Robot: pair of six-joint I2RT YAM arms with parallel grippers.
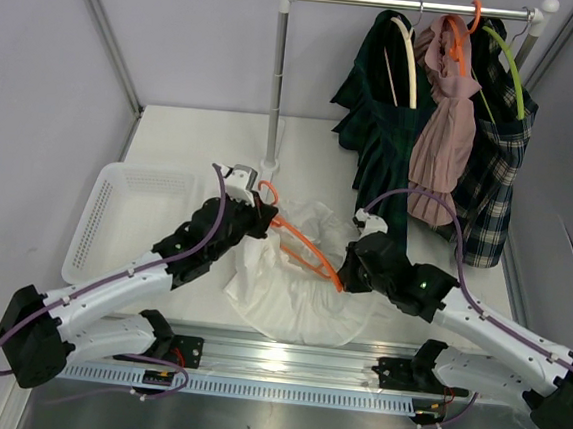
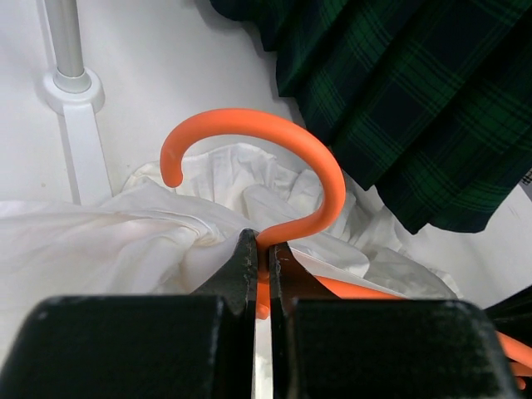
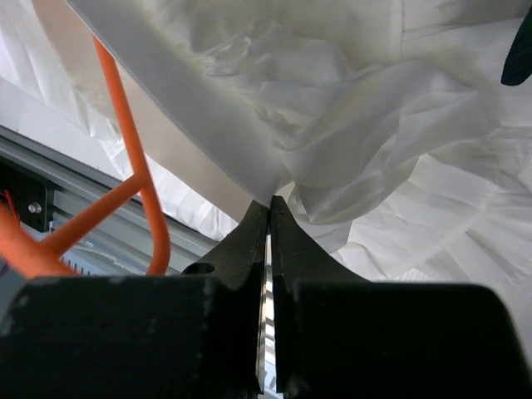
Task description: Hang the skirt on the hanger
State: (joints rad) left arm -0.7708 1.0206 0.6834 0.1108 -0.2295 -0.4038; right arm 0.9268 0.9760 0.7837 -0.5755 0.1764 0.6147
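My left gripper (image 2: 264,248) is clamped on the neck of the orange hanger (image 2: 293,143), just under its hook (which curls away from the fingers). My right gripper (image 3: 270,212) is pinched tight on a fold of the white skirt (image 3: 374,116). The skirt lies crumpled on the table (image 1: 193,136) between both arms, toward the near edge, and the hanger's frame stretches over it. The white basket (image 1: 118,190) sits at left, and the clothes rack (image 1: 405,3) is at far right.

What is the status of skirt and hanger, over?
Left gripper shut on hanger neck. Right gripper shut on skirt edge. Skirt heaped on table, not yet on hanger. Rack pole close beyond hanger.
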